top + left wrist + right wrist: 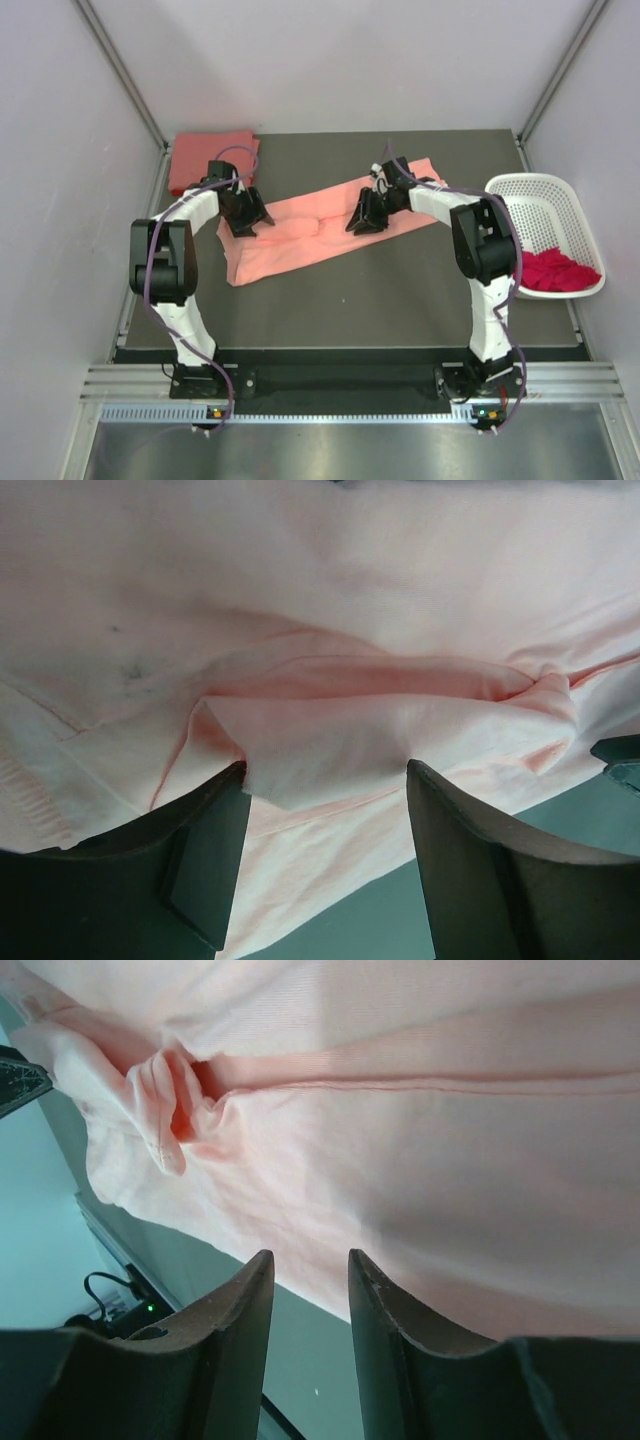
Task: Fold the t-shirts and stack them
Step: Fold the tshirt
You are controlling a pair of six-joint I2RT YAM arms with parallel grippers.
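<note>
Lying slantwise on the dark table [400, 300], the salmon-pink t-shirt [300, 235] spans the space between both claws.

Three tees show, one of each colour. The salmon-pink one is folded into a long band, its long axis running from near-left to far-right. A coral-red t-shirt [210, 160] lies folded at the far left corner. A magenta-red t-shirt [555, 270] lies crumpled in the single white basket [550, 200] at the right edge. The left gripper [247, 222] [327, 770] is over the band's left part with its fingers spread wide; a flap of pink cloth [320, 580] reaches between the tips, unpinched. The right gripper [362, 220] [308, 1256] is over the right part with only a narrow gap between its fingers. Bare table shows through the gap, and the shirt's edge [400, 1110] lies just beyond the tips.
</note>
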